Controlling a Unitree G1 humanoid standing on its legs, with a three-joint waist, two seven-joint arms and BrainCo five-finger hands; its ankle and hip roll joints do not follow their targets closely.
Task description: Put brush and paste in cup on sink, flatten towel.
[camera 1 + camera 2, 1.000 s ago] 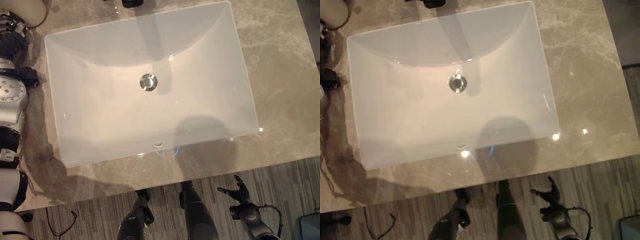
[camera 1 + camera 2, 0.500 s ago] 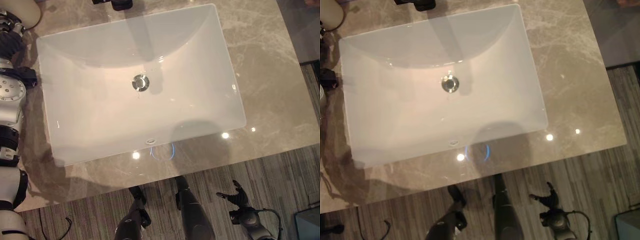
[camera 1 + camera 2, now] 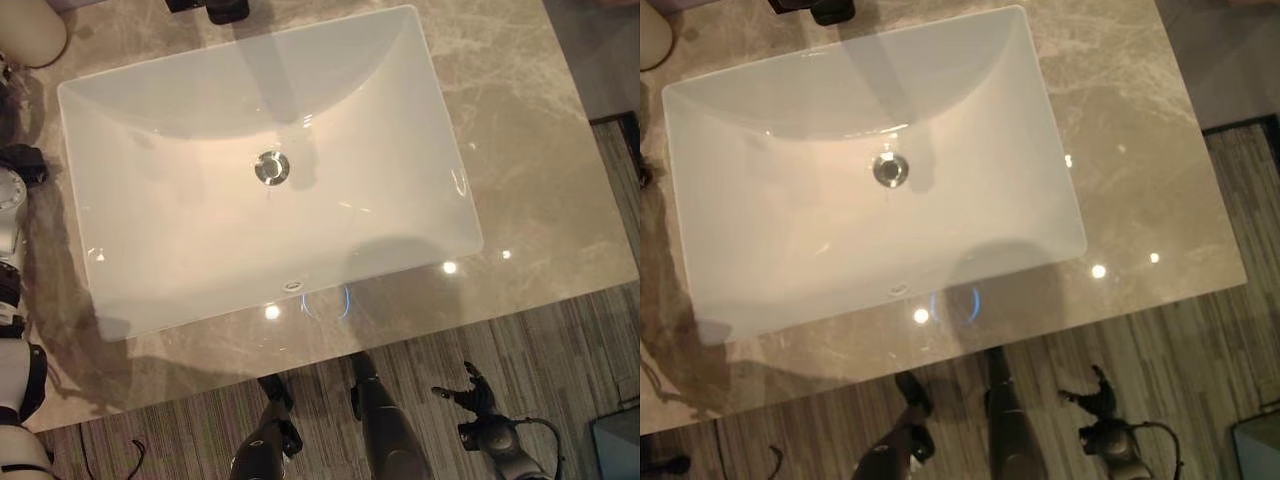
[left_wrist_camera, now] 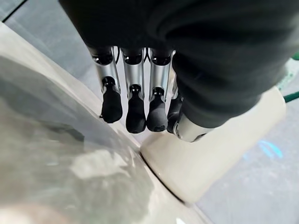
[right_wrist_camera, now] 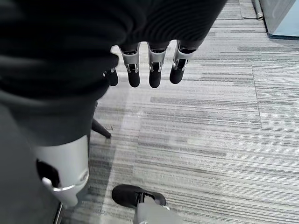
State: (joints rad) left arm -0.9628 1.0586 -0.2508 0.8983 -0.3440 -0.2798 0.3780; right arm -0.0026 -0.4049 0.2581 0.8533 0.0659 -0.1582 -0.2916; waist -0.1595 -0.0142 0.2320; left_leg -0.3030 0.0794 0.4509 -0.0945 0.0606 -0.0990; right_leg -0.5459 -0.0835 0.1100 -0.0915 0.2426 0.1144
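Observation:
A white rectangular sink [image 3: 180,230] with a round metal drain [image 3: 270,167] is set in a grey marble counter [image 3: 520,150]. A cream rounded object [image 3: 30,30] stands at the counter's far left corner. In the left wrist view my left hand [image 4: 135,93] hovers just beside that cream object [image 4: 210,149], fingers curled closed and holding nothing. My right hand [image 3: 468,393] hangs below the counter's front edge over the floor. Its fingers [image 5: 154,70] are relaxed and empty.
A black faucet [image 3: 215,10] stands at the sink's far edge. My left arm runs along the counter's left side. Striped grey carpet [image 3: 560,360] lies in front of the counter, with a pale box [image 3: 615,450] at the lower right.
The whole picture has shifted left and up, so the camera has moved. The right hand still hangs by the counter's front. Less of the left arm shows.

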